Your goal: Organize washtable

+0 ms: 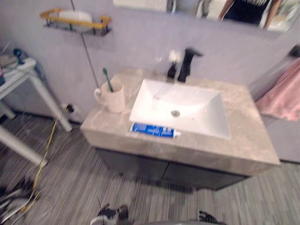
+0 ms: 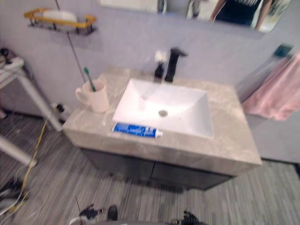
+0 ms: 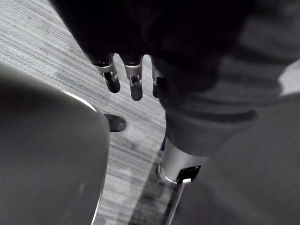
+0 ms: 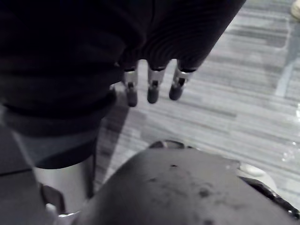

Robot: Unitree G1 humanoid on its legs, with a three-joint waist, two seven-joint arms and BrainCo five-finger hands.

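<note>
A beige stone washtable [image 1: 243, 117] holds a white basin [image 1: 187, 101] with a black faucet [image 1: 188, 63] behind it. Left of the basin stands a cream mug [image 1: 112, 97] with a green toothbrush [image 1: 107, 78] in it. A blue toothpaste tube [image 1: 152, 130] lies flat on the counter along the basin's front edge. A small dark bottle [image 1: 172, 70] stands beside the faucet. My left hand [image 3: 135, 79] hangs over the wood-grain floor, fingers relaxed and holding nothing. My right hand [image 4: 152, 86] hangs likewise, open and apart from the washtable.
A yellow wire shelf [image 1: 77, 21] with a white item hangs on the wall at upper left. A pink towel [image 1: 283, 93] hangs at the right. A white table [image 1: 23, 75] stands at the left, with a yellow cable [image 1: 44, 150] on the floor. A person shows in the mirror [image 1: 248, 9].
</note>
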